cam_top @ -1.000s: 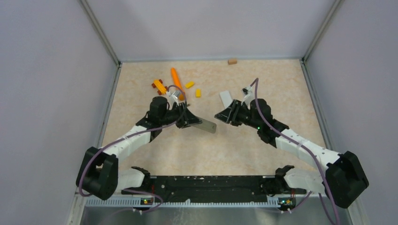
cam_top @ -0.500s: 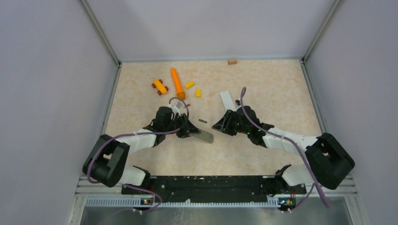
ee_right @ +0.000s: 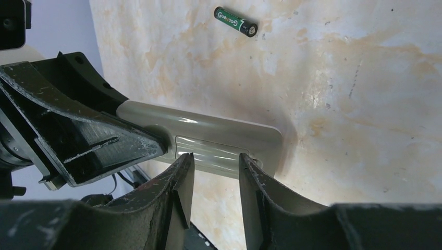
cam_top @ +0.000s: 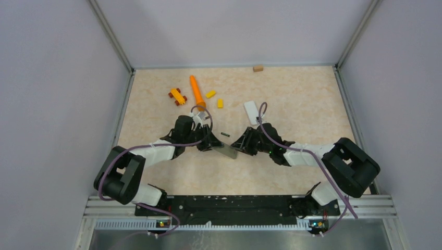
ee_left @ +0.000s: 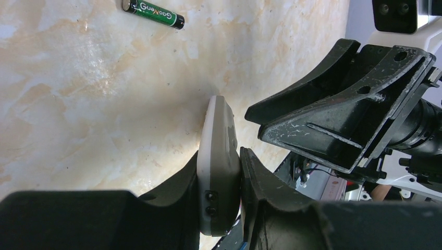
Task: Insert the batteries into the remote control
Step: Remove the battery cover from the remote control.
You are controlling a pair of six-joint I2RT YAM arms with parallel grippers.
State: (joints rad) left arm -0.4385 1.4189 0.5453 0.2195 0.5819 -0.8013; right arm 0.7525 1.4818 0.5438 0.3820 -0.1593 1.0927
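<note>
**A:** From above, where is the remote?

**B:** The slim pale grey plastic remote (cam_top: pixel 227 151) is low over the beige marbled table (cam_top: pixel 297 94). The left gripper (cam_top: pixel 212 145) clamps one end and the right gripper (cam_top: pixel 236 145) meets the other. A small dark cylindrical battery (cam_top: pixel 225 134) lies on the table just beyond them.

**A:** And the left wrist view?

**B:** The left gripper (ee_left: pixel 219 159) is closed on the remote (ee_left: pixel 216 122), which is turned on edge. I can't tell if its tip touches the table. The green-and-black battery (ee_left: pixel 152 12) lies apart.

**A:** And the right wrist?

**B:** The right gripper (ee_right: pixel 214 164) has its jaws parted and empty, with the fingertips at the remote's (ee_right: pixel 208 133) recessed panel. The battery (ee_right: pixel 235 21) lies loose farther off.
</note>
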